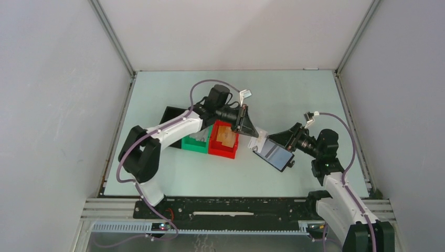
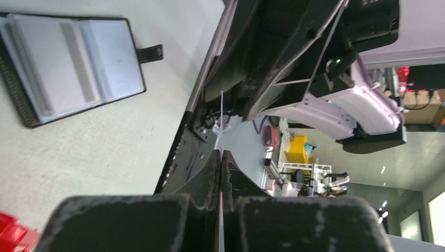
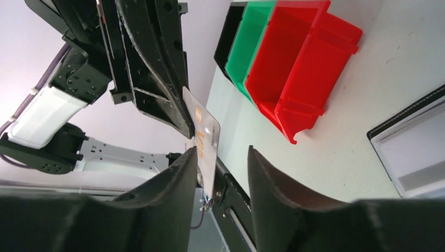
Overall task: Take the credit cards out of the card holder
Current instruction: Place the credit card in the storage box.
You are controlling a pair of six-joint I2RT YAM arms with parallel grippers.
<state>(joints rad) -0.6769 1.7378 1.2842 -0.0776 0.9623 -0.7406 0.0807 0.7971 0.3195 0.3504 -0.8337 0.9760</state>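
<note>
Left arm reaches toward the card holder (image 1: 274, 153), left hand (image 1: 245, 122) clamped on a credit card (image 3: 205, 135). Right hand (image 1: 272, 138), spread apart, hangs just beside the card holder, facing that card.

- holder (image 2: 73, 63): cover is showing black with pale stitching along the edge; inner pockets are showing glossy grey-blue.
- card (image 3: 205, 137): face is reading pale and shiny, carrying a small orange mark and grey lettering.
- red bin (image 3: 299, 63), green bin (image 3: 254, 47), black bin (image 3: 231, 31): all are showing plain, solid colour.
- table (image 1: 299, 94): is reading pale green, unpatterned.
- left gripper (image 2: 220, 155): is showing black with whitish scuffs.
- arms (image 1: 178, 126): shells are showing white, joints black; cables (image 1: 341, 123) are showing purple.
</note>
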